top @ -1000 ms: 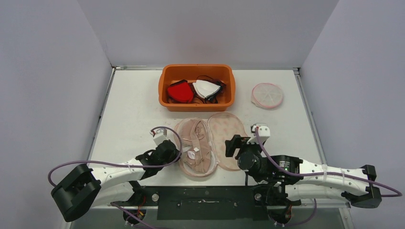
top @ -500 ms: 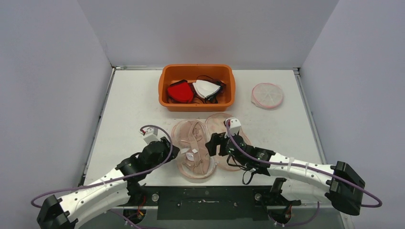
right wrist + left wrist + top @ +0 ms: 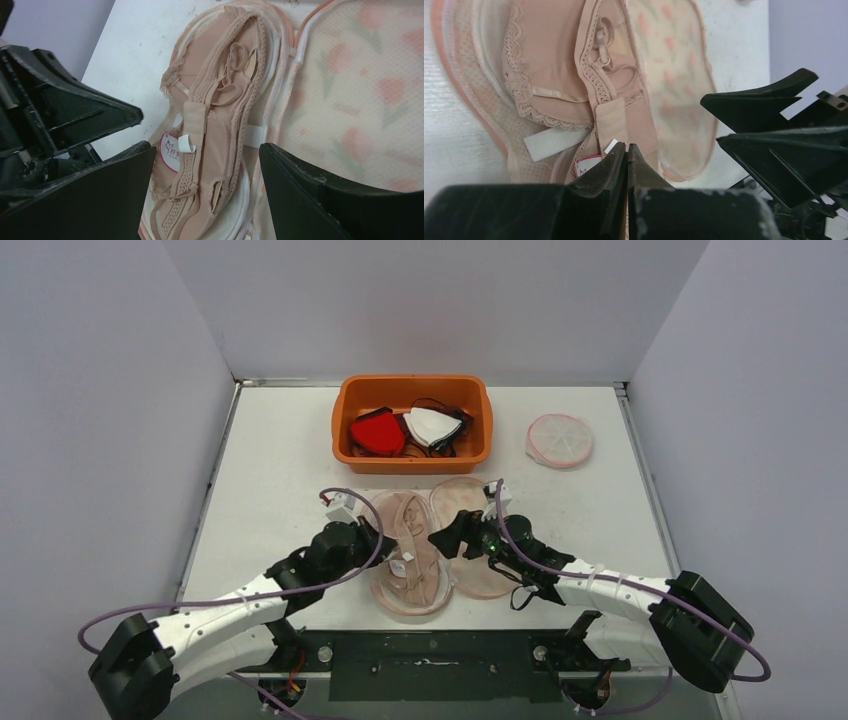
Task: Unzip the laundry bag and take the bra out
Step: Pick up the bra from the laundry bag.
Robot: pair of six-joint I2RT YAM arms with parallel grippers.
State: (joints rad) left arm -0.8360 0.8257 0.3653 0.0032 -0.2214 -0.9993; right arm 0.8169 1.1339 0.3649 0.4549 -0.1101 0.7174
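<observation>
laundry bag [image 3: 487,580] lying unzipped on the tabletop [image 3: 270,480], beige bra [image 3: 412,530] in its left half, left claw [image 3: 626,152] pressed closed by the bra's tag [image 3: 610,146] — no grip seen, right claw [image 3: 206,147] spread wide, empty

Top view sits high at the near edge, looking down over the whole table [image 3: 270,470]; wrist views sit close and low, opposed, sharing the bra [image 3: 554,65] [image 3: 220,115].

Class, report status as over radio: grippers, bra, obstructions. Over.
Left gripper shut, tips by beige lace bra. Right gripper open above it. Tulip-print mesh laundry bag unzipped, bra inside. Nothing blocking.
</observation>
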